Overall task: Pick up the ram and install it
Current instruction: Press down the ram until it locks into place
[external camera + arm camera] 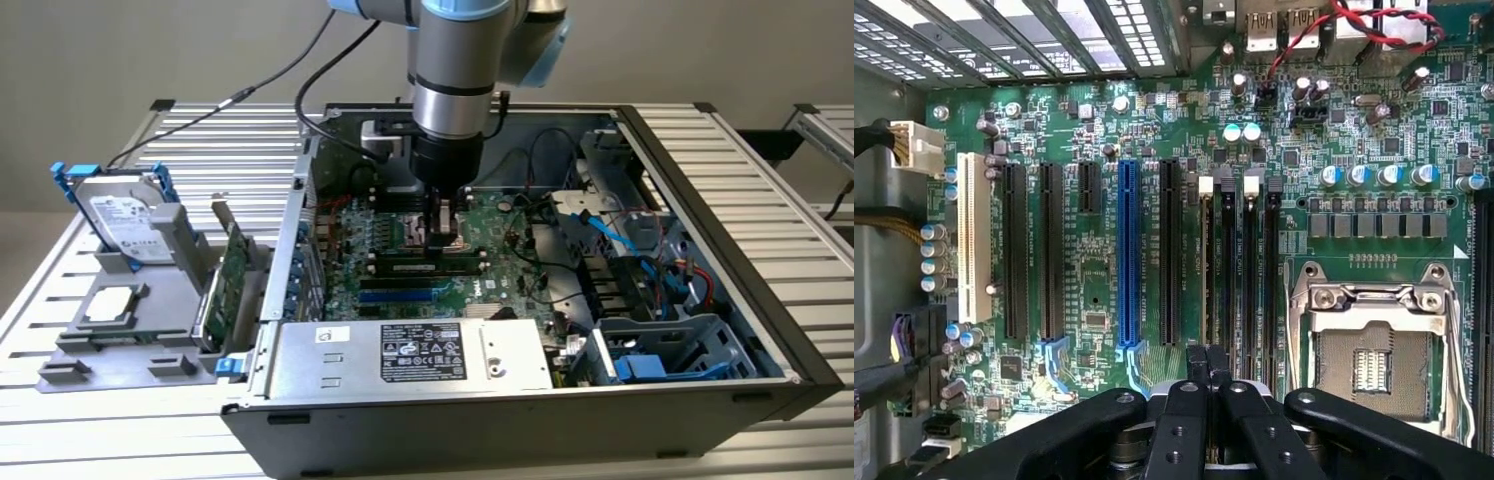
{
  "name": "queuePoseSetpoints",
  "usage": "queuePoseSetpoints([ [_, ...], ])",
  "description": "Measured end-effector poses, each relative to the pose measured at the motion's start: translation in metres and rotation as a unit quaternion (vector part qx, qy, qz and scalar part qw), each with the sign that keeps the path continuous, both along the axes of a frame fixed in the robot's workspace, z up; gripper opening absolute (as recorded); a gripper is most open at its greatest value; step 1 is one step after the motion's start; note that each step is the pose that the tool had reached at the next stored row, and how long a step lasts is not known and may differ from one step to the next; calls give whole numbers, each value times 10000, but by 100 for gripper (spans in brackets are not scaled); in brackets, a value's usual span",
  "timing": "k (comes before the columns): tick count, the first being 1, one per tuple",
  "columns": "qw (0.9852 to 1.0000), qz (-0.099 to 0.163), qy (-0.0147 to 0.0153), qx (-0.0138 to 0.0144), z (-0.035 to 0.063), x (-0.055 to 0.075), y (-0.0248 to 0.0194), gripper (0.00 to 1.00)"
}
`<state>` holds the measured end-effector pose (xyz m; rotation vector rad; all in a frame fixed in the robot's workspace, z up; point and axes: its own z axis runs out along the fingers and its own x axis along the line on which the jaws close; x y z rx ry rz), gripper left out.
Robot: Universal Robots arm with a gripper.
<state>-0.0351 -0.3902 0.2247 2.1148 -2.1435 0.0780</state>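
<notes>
1 ram point(427, 266) runs left-right across the exterior view below the closed claw point(445, 238).

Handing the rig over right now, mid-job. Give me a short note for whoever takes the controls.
Gripper: shut, nothing visible between its fingers, low over the motherboard inside the open case, beside the CPU socket.
Ram: in the exterior view, a long thin stick appears to lie in the memory slots, just in front of the gripper.
Done: pick-up and placing appear finished.
Left: full seating cannot be confirmed; the slot latches are too unclear to judge.
</notes>
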Motion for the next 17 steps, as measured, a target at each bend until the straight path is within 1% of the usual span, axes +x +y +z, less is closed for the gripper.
queuePoseSetpoints([
  [2,10000,6,-6,-3,-3,0,-1,11],
  [5,10000,12,-10,3,4,-1,1,11],
  [7,10000,17,-19,1,1,-20,1,11],
  [8,10000,19,-28,0,-2,-30,0,11],
  [10,10000,24,-55,-3,-8,-51,-1,11],
  [12,10000,26,-62,3,0,-53,1,11],
  [13,10000,26,-65,7,40,-52,3,11],
  [15,10000,28,-61,-2,135,-53,2,11],
  [17,10000,28,-61,-4,225,-53,2,11],
])
